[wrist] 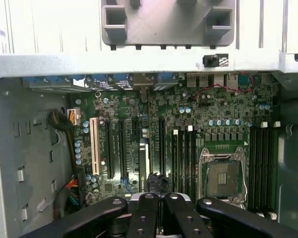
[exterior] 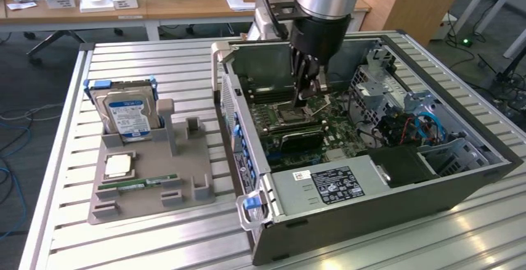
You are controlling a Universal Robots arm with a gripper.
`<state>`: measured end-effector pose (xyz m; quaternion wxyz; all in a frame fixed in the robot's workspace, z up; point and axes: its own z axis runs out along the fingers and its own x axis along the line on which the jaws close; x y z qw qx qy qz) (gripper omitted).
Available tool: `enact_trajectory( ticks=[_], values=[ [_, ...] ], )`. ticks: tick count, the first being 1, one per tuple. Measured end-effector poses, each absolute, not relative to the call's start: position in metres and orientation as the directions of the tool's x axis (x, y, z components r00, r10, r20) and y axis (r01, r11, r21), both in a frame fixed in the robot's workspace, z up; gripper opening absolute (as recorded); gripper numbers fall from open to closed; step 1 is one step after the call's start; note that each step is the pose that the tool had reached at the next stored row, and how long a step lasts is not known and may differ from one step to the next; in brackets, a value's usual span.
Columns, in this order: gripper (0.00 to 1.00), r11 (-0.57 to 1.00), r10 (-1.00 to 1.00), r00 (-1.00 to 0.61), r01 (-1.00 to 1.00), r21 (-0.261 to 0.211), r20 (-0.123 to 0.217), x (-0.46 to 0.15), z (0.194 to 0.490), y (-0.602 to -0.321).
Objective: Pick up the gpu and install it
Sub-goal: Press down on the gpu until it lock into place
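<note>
Exterior view: inside the open computer case [exterior: 460, 177], gpu [exterior: 297, 137] standing on edge on the motherboard [exterior: 329, 128], long axis running from the exterior view's left to its right. Dark face, thin and flat; bracket end hard to make out. Gripper [exterior: 306, 100] reaching down into the case just above the card, claw closed; lower fingertips lost against the dark board.

Wrist view: gpu [wrist: 143, 163] edge-on as a narrow dark strip among the expansion slots, long axis running away from the camera, beside the empty CPU socket [wrist: 222, 178]. Gripper [wrist: 156, 198] pressed fully together just over the card's near end; fingers [wrist: 139, 215] cut off at the frame edge. Not pinching the card's top edge.
</note>
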<state>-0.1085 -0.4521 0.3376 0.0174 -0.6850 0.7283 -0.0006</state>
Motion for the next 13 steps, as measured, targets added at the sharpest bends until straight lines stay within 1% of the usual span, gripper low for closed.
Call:
enact_trajectory(
  ticks=[6,13],
  values=[
    [0.11,0.062,-0.998,-0.061,-0.998,-0.025,-0.025,-0.096,0.338,-0.452],
    [0.11,0.062,-0.998,-0.061,-0.998,-0.025,-0.025,-0.096,0.338,-0.452]
  ],
)
